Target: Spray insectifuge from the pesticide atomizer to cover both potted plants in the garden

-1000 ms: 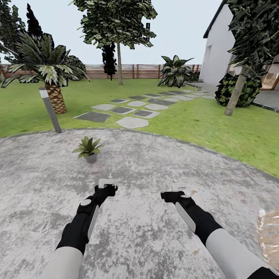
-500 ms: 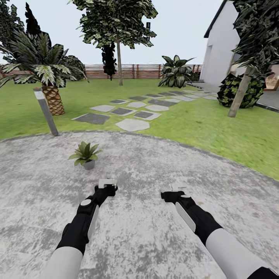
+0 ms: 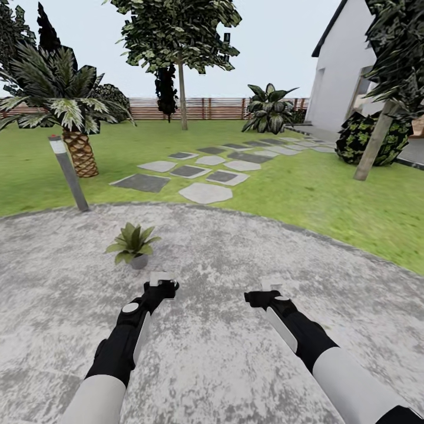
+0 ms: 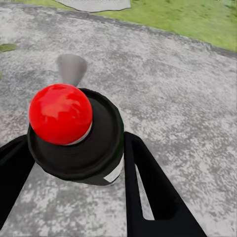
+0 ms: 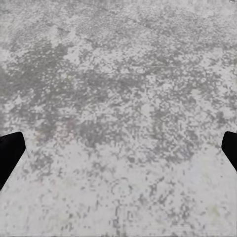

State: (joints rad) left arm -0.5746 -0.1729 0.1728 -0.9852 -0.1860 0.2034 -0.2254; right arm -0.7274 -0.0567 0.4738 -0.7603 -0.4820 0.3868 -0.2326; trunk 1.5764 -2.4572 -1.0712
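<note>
Bare patio (image 3: 235,365) lies open ahead of the right hand and between both hands. One potted plant (image 3: 133,245) stands just beyond the left hand (image 3: 161,284); a bollard lamp (image 3: 69,173) rises at the patio's edge, well behind it.

Both arms forward and low, left gripper (image 3: 162,287) clamped, right gripper (image 3: 263,292) spread wide

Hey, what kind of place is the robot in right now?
It looks like a home garden: a lawn around a round grey paved patio, a brown slatted fence at the back, a palm and trees, and a white house at the right. A small potted plant stands on the patio.
</note>
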